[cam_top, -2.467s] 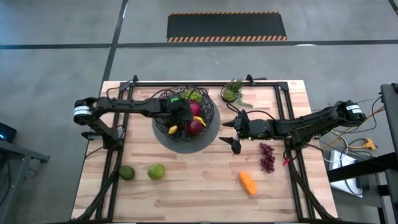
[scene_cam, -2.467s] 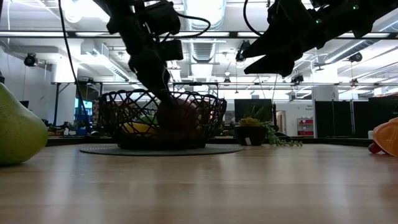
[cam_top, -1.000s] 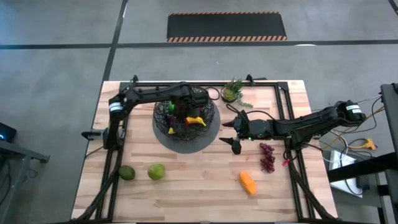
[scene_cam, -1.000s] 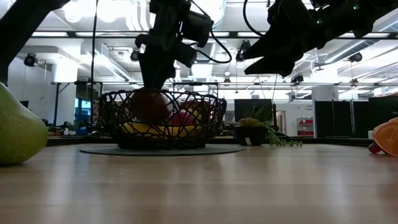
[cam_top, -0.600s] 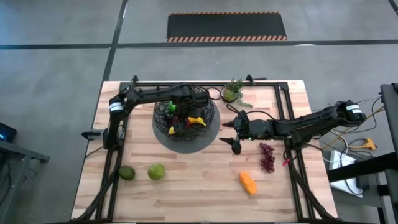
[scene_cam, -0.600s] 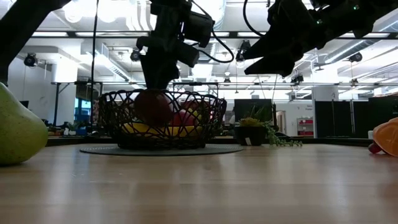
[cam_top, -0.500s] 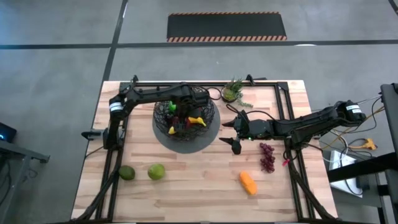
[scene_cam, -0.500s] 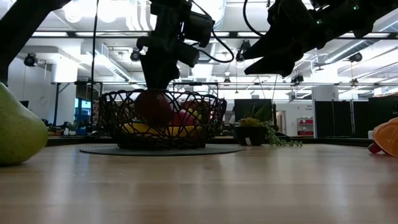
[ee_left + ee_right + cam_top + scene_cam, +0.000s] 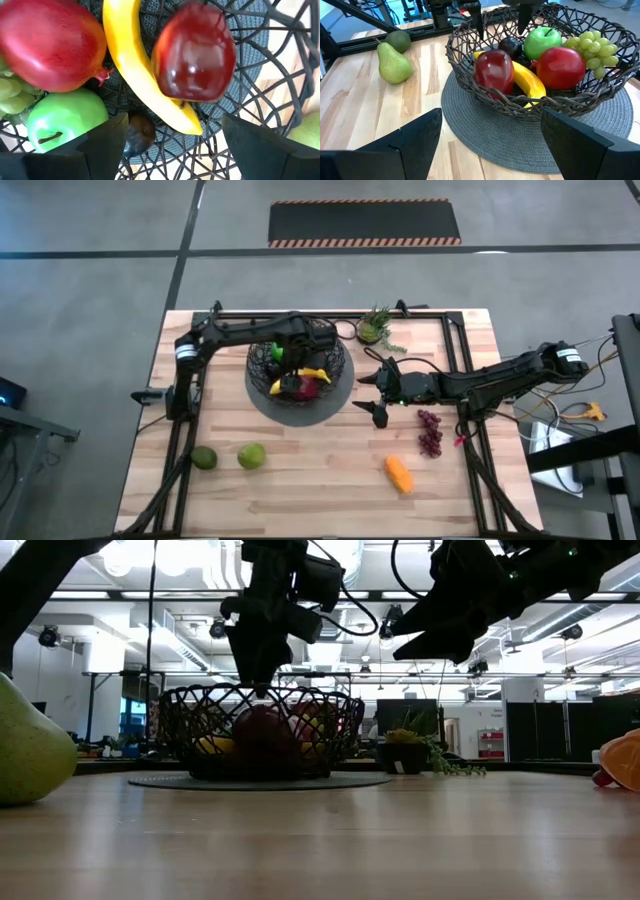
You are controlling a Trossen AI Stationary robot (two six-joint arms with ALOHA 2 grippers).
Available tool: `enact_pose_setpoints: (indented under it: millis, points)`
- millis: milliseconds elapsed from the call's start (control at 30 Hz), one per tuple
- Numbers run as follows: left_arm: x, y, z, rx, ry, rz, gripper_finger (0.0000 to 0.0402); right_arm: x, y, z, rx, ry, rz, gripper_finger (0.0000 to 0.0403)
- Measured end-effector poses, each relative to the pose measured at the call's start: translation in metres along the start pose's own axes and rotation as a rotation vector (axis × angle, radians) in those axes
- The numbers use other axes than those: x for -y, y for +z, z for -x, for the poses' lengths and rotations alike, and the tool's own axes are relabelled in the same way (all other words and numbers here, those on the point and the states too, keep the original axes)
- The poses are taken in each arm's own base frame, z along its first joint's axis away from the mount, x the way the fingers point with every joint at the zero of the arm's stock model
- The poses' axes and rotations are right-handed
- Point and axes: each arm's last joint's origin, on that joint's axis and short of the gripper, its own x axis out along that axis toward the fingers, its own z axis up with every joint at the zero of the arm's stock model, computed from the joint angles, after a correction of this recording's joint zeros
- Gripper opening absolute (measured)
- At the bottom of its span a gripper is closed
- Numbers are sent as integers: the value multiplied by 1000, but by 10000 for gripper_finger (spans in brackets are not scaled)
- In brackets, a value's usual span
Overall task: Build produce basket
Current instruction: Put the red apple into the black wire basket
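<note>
The black wire-mesh basket [image 9: 298, 372] stands on a grey round mat on the table's far-left part. Inside it lie a yellow banana [image 9: 135, 70], a dark red apple [image 9: 194, 52] resting on the banana, a second red fruit [image 9: 50, 45], a green apple [image 9: 65, 120], green grapes [image 9: 594, 45] and a small dark fruit [image 9: 137, 132]. My left gripper [image 9: 288, 358] hangs open over the basket, fingers pointing down above the fruit [image 9: 477, 20]. My right gripper [image 9: 372, 397] is open, hovering just right of the basket.
On the table outside the basket lie a green pear [image 9: 204, 458] and a lime [image 9: 251, 455] near the left front, purple grapes [image 9: 430, 432] and an orange piece [image 9: 398, 474] at the right. A small potted plant [image 9: 375, 328] stands beyond the basket.
The dark red apple that was under my left gripper inside the basket has settled a little lower there and now lies on the banana. My left gripper has stayed over the basket; my right arm has kept still.
</note>
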Motion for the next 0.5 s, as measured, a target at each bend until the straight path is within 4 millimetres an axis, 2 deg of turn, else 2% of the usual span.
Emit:
enact_pose_setpoints:
  millis: [167, 300, 500]
  points:
    - [4, -10, 19, 78, 27, -2, 303, 0, 0, 0, 0, 0, -1, 322]
    - [9, -25, 39, 210, 73, -3, 284, 0, 0, 0, -1, 0, -3, 322]
    - [19, -53, 40, 372, 136, 16, 238, 0, -1, 0, -3, -1, -3, 322]
